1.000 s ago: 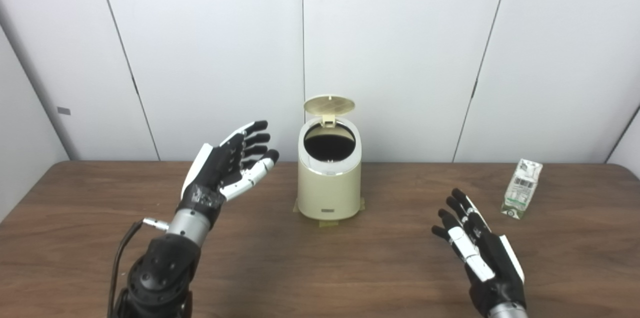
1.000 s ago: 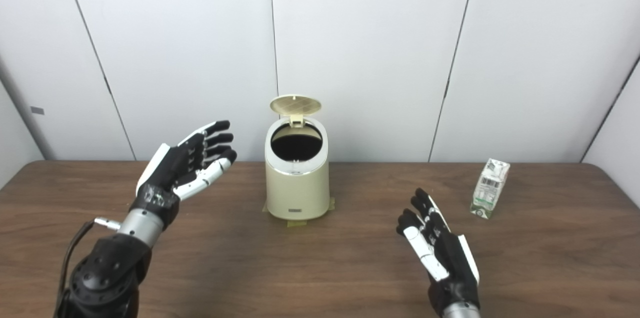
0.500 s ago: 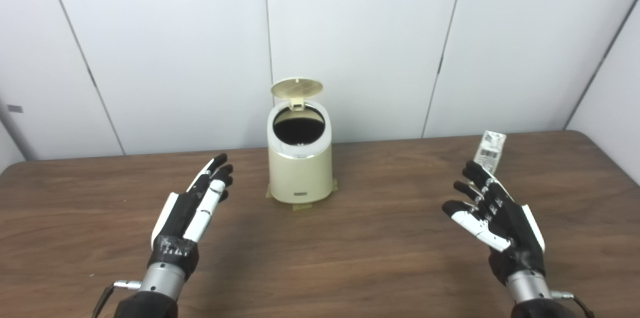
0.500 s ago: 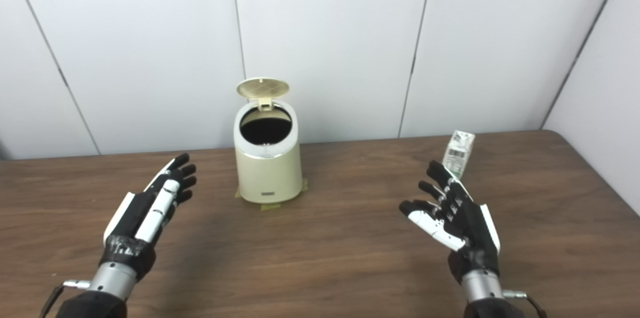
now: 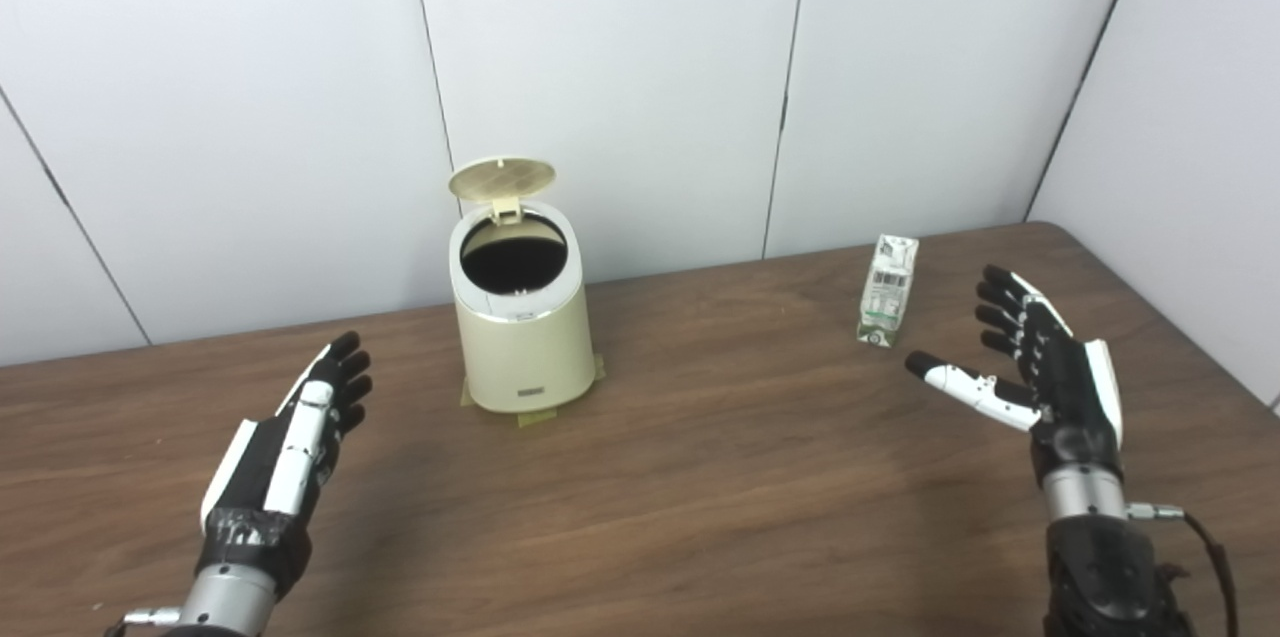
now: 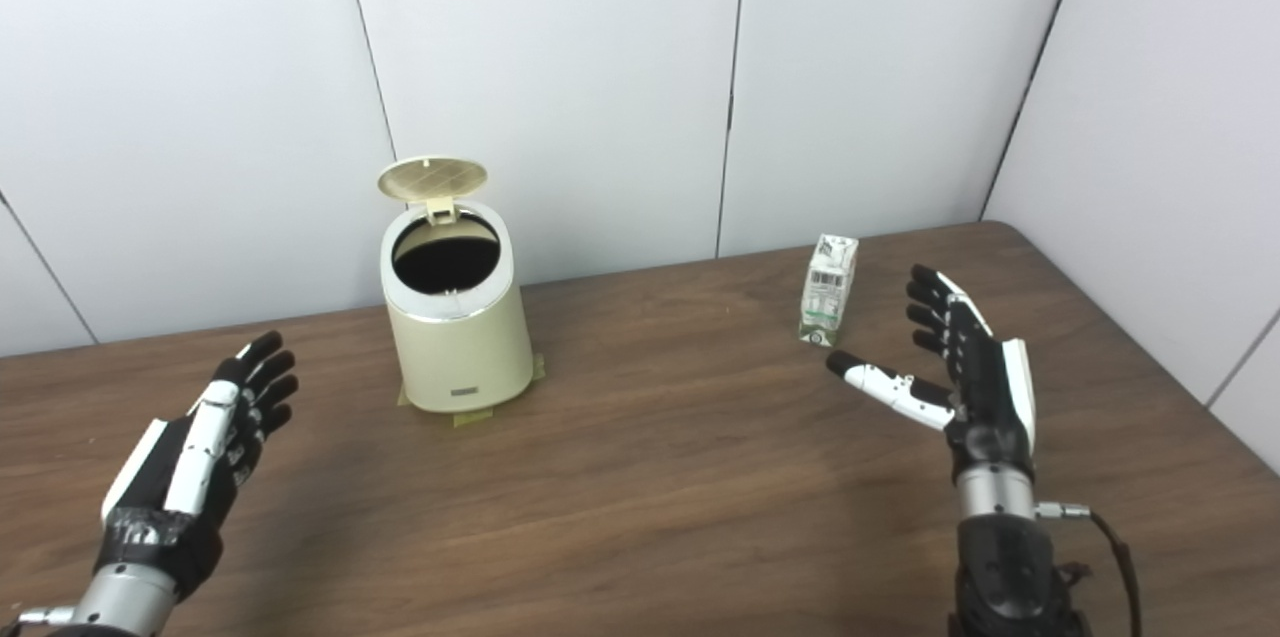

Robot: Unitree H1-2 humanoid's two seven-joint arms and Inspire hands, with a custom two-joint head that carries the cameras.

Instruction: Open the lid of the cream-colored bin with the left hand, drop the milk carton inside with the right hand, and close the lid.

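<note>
Left hand (image 5: 285, 452) well above the table (image 5: 700, 477), fingers straight and apart, holding nothing. Right of it, cream bin (image 5: 520, 337) upright near the wall, lid (image 5: 502, 177) tipped up at the back (dark inside, contents hidden). Farther right, carton (image 5: 888, 290) upright on the table, well apart from the bin. Right hand (image 5: 1045, 372) just right of the carton, fingers spread, thumb out toward it, not touching.
</note>
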